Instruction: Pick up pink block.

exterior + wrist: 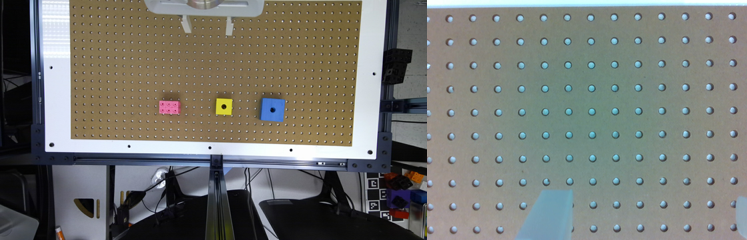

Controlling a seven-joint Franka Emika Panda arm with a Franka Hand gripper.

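Nearest the exterior camera, below the table's front edge, a dark aluminium rail (216, 200) is seen running down the middle, with black cables (166, 200) hanging to the exterior view's left of it and a stack of coloured blocks (405, 196) beside a black-and-white marker sheet (375, 196) at the far right. Above these, a white table (46, 100) is covered by a brown pegboard (133, 66) dotted with regular holes. On the pegboard, three objects are laid in a row near the front edge, well apart from one another. At the exterior view's left of the row, the pink block (169, 107) is found lying flat with its six studs facing up. To its right the yellow cube (224, 106) is set with a single centre hole, and further right the larger blue cube (272, 109) is placed, slightly turned. At the far edge of the board, well apart from all three, the gripper (206, 26) is held above bare pegboard, its two white fingers (186, 24) spread wide with nothing between them. In the wrist view the fingers (549, 215) are shown at opposite sides of the frame over the bare pegboard (587, 100), which confirms that the jaws are parted.
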